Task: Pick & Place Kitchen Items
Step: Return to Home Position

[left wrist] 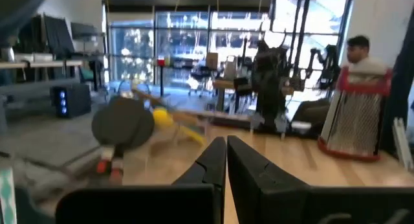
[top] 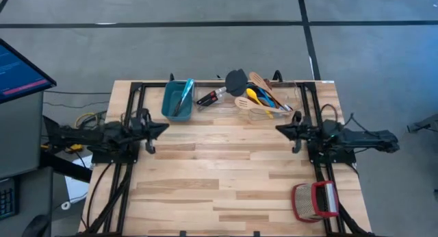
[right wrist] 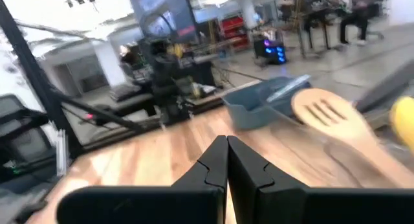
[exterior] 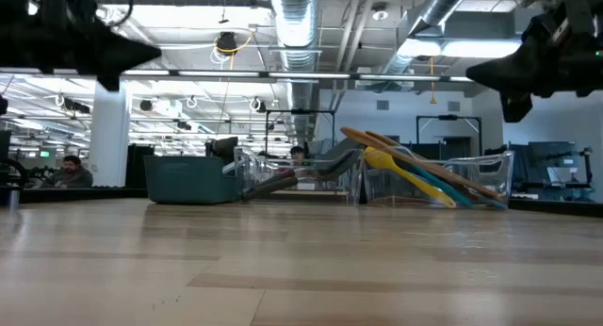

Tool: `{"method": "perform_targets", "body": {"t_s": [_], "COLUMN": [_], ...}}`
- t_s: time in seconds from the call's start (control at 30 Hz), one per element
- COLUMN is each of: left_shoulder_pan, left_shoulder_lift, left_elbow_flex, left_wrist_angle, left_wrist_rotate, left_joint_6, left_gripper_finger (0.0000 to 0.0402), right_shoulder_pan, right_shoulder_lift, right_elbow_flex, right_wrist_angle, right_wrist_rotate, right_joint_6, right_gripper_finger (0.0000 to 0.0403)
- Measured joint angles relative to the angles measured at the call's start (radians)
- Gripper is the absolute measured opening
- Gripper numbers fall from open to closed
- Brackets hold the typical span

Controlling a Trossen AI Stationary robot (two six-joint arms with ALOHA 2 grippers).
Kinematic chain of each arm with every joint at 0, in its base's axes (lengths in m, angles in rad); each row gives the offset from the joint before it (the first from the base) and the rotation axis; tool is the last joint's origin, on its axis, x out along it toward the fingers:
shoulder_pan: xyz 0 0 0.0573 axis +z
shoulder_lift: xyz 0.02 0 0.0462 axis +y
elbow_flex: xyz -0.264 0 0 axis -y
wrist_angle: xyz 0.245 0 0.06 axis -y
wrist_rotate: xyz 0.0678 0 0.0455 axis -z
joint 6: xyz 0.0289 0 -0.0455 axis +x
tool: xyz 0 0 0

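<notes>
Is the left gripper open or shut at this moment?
Shut. In its wrist view the left gripper has both fingers pressed together, nothing between them.

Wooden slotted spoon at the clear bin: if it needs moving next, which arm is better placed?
Likely the right. The right gripper hangs close beside the clear bin with the wooden slotted spoon; the left gripper waits farther away, near the teal bin. Both have their fingers shut.
</notes>
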Motion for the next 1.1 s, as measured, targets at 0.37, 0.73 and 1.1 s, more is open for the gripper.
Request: {"method": "perform_targets", "body": {"t_s": [0.37, 0.73, 1.1], "left_shoulder_pan": [0.004, 0.004, 0.004], "left_shoulder_lift": [0.075, 0.087, 0.087], "left_elbow_flex": [-0.024, -0.024, -0.024], "left_wrist_angle": [-0.032, -0.028, -0.024], "left_wrist_rotate": [0.037, -0.004, -0.006], "left_joint_6": [0.008, -0.019, -0.018], "left_gripper_finger": [0.0002, 0.0002, 0.0002], "right_shoulder_pan": [0.000, 0.000, 0.000], "right_shoulder_lift": [0.035, 0.034, 0.034], "right_elbow_flex": [-0.014, -0.014, -0.014], "right_wrist_angle": [0.003, 0.003, 0.002], "right_wrist_rotate": [-0.137, -0.130, -0.129], "right_joint_6": [-0.067, -0.035, -0.033], "right_gripper_finger": [0.0000, 0.0000, 0.0000]}}
